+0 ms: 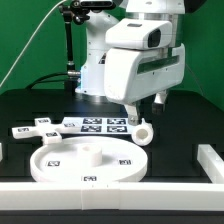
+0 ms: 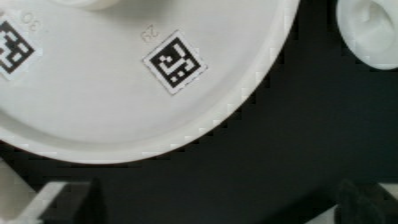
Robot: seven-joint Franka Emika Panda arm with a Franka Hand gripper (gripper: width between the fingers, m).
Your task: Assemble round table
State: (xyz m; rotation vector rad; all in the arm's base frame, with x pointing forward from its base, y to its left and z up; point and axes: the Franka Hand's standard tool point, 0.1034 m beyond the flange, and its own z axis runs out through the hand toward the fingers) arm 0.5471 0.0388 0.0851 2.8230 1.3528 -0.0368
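Note:
The large rimmed round disc (image 1: 88, 160) lies flat on the black table near the front; in the wrist view (image 2: 125, 80) it carries a square tag (image 2: 173, 62). The short cylindrical leg (image 1: 143, 130) lies just behind the disc's rim towards the exterior view's right; a white edge in the wrist view (image 2: 374, 40) may be this leg. The cross-shaped foot piece (image 1: 30, 127) lies at the exterior view's left. My gripper (image 1: 145, 108) hangs above bare table beside the leg and the disc's rim. In the wrist view the gripper (image 2: 210, 205) is open and empty, with bare table between its fingers (image 2: 50, 200).
The marker board (image 1: 98, 124) lies flat behind the disc. A long white border wall (image 1: 110, 195) runs along the front and turns up at the exterior view's right (image 1: 210, 155). A black stand with cables (image 1: 68, 50) rises behind the arm.

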